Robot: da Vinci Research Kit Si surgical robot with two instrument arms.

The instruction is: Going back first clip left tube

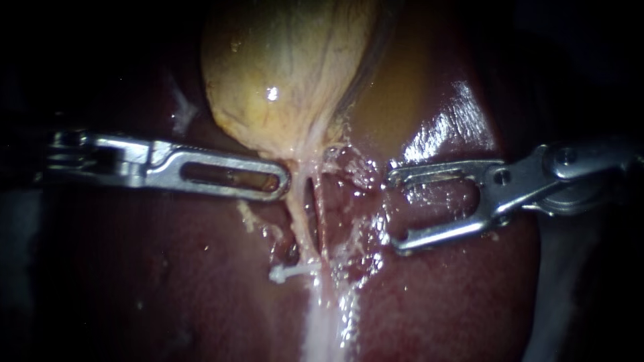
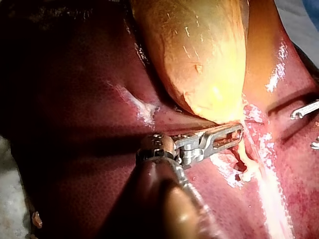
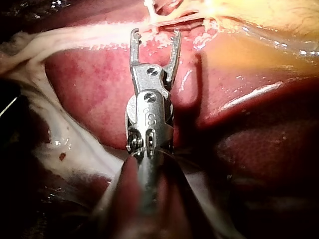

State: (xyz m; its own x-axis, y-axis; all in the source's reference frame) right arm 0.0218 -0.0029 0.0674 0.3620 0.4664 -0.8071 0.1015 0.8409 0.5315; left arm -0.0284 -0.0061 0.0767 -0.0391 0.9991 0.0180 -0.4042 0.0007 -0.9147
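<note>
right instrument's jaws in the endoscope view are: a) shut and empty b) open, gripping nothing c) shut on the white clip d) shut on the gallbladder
b: the right instrument's jaws stand wide apart with only liver showing in the gap, and the white clip sits on the tube, apart from them.

Our left instrument [image 1: 272,179] reaches in level from the left, its slotted tip turned flat side on; our right instrument [image 1: 394,211] comes in from the right, jaws spread wide, both tips pointing toward the left one.
</note>
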